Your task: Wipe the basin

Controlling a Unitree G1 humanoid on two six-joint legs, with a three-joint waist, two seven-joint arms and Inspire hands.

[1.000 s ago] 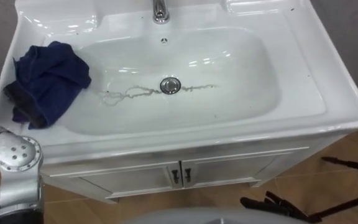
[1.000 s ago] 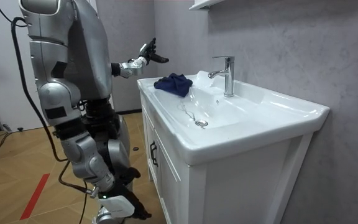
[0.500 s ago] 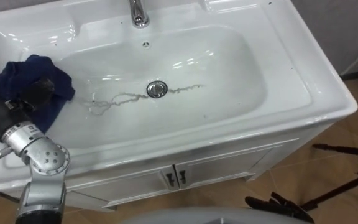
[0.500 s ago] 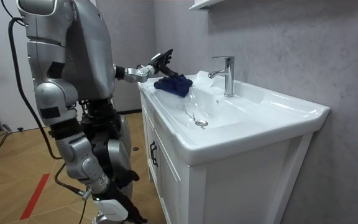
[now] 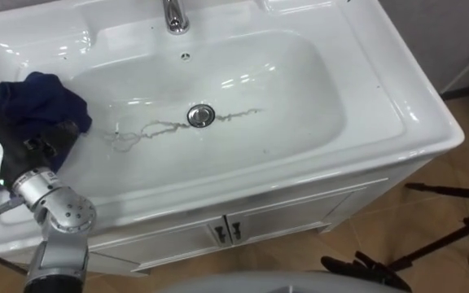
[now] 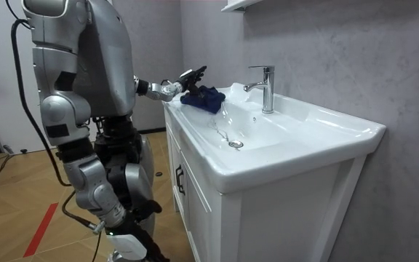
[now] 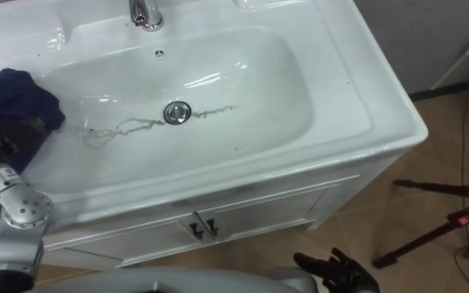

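Basin (image 5: 316,89): white, set in a cabinet top, with a grey streak (image 5: 149,130) running left from the drain (image 5: 201,115). Cloth (image 5: 35,89): dark blue, bunched on the left rim. Left hand (image 5: 46,138): fingers spread on the cloth, not closed. Right hand (image 7: 336,273): low, relaxed, idle. Recommended: gather the cloth firmly, then drag it flat across the streak.

Crumpled blue cloth (image 5: 31,94) on left rim of white, apparently dirt-streaked basin (image 5: 300,122)
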